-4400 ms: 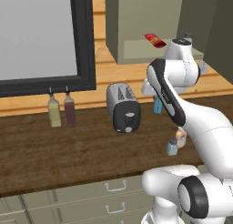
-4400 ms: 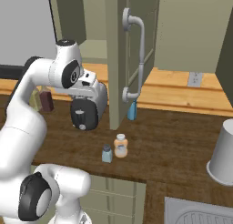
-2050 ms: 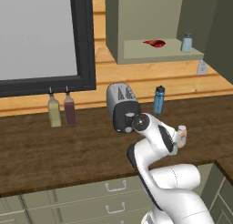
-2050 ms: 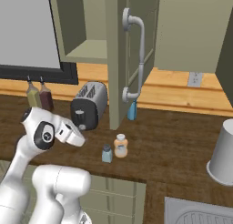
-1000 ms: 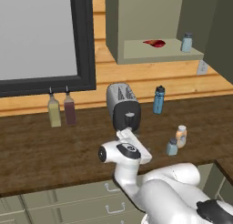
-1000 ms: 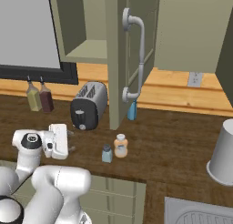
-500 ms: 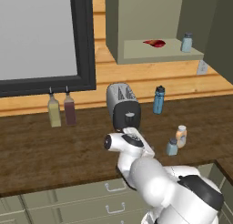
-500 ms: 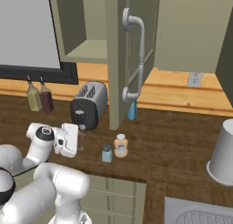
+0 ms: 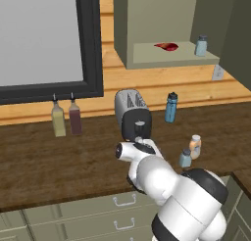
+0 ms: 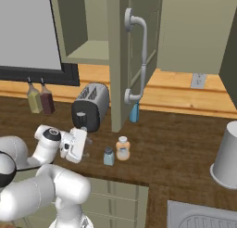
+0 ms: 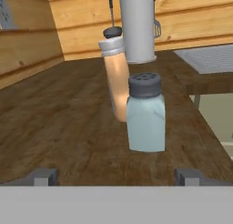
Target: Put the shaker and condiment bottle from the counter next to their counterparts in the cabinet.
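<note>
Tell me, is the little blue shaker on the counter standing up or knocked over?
Standing up. The shaker rests flat on the counter, its grey cap on top, with the orange bottle upright just behind it.

On the counter [image 9: 59, 161], the shaker [image 9: 185, 158] stands just before the condiment bottle [image 9: 195, 146], right of the toaster [image 9: 132, 114]. The gripper [image 10: 85, 140] hovers between toaster and shaker. Above, in the cabinet [image 9: 147, 24], the counterparts [image 9: 200, 45] rest on the shelf.

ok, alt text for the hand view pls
A small squat pale-blue translucent shaker with a grey perforated cap stands on the dark wooden counter, centred ahead of the open claw. Just behind it stands a slim tan-orange condiment bottle with a pale cap, with a tall pale-grey cylindrical container further back.
</note>
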